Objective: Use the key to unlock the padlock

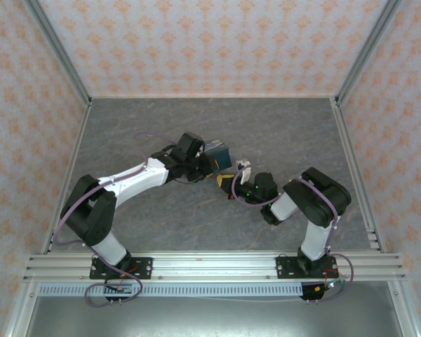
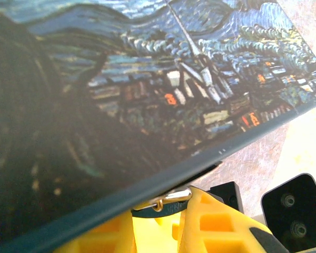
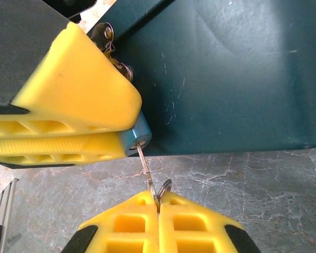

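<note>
Pinching the key (image 3: 145,169) between closed fingers, the right hand (image 3: 158,204) holds its tip against the padlock (image 3: 139,136) at its end face. The left hand (image 3: 127,130) is clamped on the padlock, just beside the box (image 3: 226,79), above the table (image 3: 253,179).

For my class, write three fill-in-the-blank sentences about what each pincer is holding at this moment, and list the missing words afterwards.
The right pincer is shut on the ____.
The key has its tip at the bottom of the ____.
The left pincer grips the padlock beside the dark teal ____.
Missing words: key; padlock; box.
</note>
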{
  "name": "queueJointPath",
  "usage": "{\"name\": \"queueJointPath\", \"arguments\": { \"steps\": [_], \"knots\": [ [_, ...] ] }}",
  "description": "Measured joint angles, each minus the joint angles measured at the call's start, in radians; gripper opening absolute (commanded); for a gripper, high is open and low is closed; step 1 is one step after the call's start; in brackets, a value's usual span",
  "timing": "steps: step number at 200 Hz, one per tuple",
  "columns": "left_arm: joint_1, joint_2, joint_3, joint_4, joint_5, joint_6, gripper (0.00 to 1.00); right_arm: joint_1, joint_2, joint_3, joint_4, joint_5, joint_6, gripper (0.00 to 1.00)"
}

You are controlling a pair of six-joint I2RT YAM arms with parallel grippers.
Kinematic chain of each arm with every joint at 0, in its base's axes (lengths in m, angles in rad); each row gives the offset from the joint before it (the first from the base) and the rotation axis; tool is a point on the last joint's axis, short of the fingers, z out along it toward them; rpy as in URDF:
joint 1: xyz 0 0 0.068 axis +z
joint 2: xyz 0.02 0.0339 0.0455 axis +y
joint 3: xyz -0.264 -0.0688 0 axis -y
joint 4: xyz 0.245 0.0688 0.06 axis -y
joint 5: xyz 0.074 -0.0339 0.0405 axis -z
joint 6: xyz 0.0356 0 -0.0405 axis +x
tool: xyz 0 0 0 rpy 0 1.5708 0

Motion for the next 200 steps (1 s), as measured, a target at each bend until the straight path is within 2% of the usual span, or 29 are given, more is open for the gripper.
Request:
{"name": "queueJointPath", "arguments": {
  "steps": [73,200],
  "knots": [
    [0.000,-0.001,-0.002,-0.024,-0.002,0.052,0.08,-0.004,0.000,0.000,-0.008,-0.025,-0.003,0.00],
    [0.000,0.000,-0.020,-0.004,-0.021,0.052,0.08,-0.005,0.000,0.021,-0.050,-0.049,0.027,0.00]
  ]
}}
